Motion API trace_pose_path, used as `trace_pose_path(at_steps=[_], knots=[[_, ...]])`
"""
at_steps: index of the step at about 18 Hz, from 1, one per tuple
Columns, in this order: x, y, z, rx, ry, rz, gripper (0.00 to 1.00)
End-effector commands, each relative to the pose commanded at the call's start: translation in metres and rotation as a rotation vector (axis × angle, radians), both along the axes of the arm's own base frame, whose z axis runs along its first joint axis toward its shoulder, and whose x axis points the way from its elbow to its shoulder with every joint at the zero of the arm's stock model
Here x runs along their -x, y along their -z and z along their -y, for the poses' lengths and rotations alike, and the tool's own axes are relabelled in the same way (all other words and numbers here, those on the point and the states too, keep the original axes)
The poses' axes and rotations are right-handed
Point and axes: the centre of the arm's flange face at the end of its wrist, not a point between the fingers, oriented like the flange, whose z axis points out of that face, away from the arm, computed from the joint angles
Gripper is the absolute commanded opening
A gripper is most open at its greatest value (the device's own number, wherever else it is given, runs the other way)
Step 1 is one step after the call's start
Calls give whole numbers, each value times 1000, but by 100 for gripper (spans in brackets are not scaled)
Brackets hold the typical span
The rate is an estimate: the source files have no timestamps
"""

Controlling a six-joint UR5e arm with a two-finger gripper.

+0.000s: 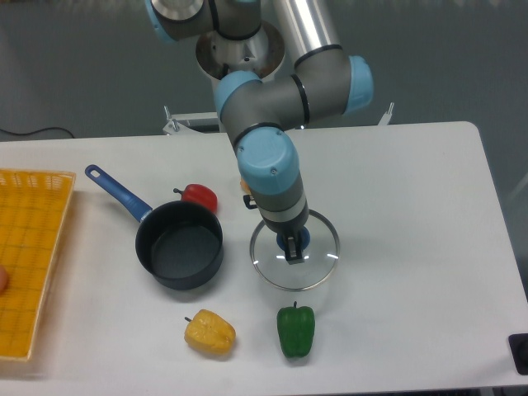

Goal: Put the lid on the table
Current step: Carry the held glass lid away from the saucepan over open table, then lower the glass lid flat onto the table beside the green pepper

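Lid (313, 264) — knob gripped by end effector (294, 248) directly above.

Setting: robotics laboratory. Evidence: grey-and-blue jointed industrial robot arm (272, 99) mounted behind a plain white rectangular table (412, 214); bare grey floor (74, 66); toy-like yellow pepper (209, 332), green pepper (295, 329); yellow plastic grid tray (29, 256).

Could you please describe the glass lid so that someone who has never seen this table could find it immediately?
On the large white table, look just right of the dark saucepan with the blue handle, under the arm's gripper. The round transparent glass lid is there, above the green bell pepper. It alone is see-through, with a thin silver rim and a blue knob.
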Motion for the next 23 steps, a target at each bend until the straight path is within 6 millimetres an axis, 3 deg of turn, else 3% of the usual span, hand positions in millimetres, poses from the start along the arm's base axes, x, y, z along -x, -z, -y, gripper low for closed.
trace_pose_path(at_steps=[3,23], knots=[[18,17,10,-8,3,-10,56],[23,59,14,-23,21,-31,56]])
